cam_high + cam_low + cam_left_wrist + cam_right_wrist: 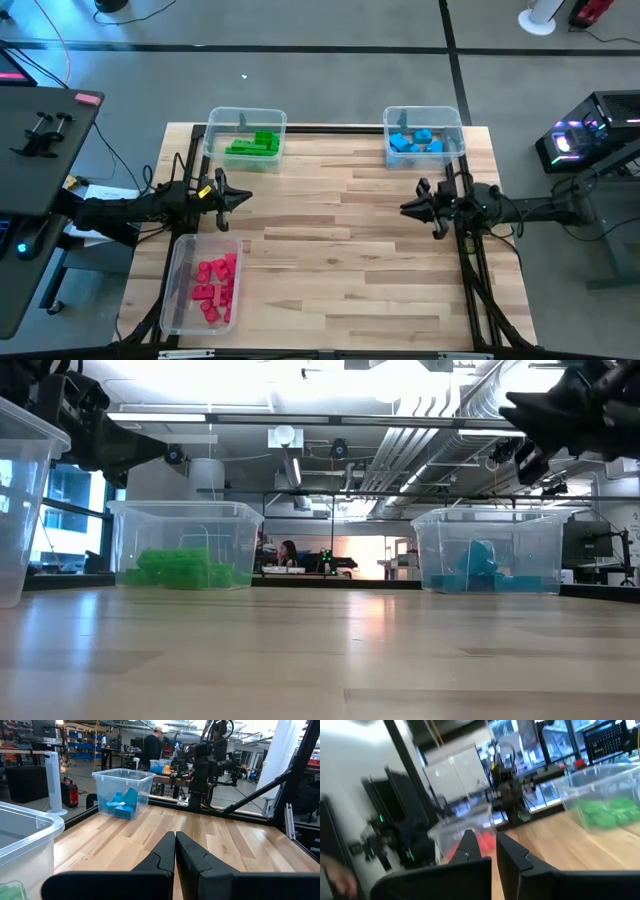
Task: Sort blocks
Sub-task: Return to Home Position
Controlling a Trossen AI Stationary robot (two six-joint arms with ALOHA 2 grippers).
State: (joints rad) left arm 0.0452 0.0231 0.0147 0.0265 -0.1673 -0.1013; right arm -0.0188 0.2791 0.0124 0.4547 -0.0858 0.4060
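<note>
Three clear bins (247, 112) on the counter (340, 250) hold blocks: green blocks (252, 145) far left, blue blocks (415, 140) far right, red blocks (215, 285) near left. The left claw (243, 198) hangs closed and empty between the left bins. The right claw (406, 209), slightly open, hangs empty near the blue blocks.

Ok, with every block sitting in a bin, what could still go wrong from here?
1. The left gripper hangs between the green-block bin and the red-block bin. A wide swing could clip either one.
2. The right gripper sits close in front of the blue-block bin, so the same risk applies there.
3. The red-block bin stands near the table edge, so a nudge might tip it off.
</note>
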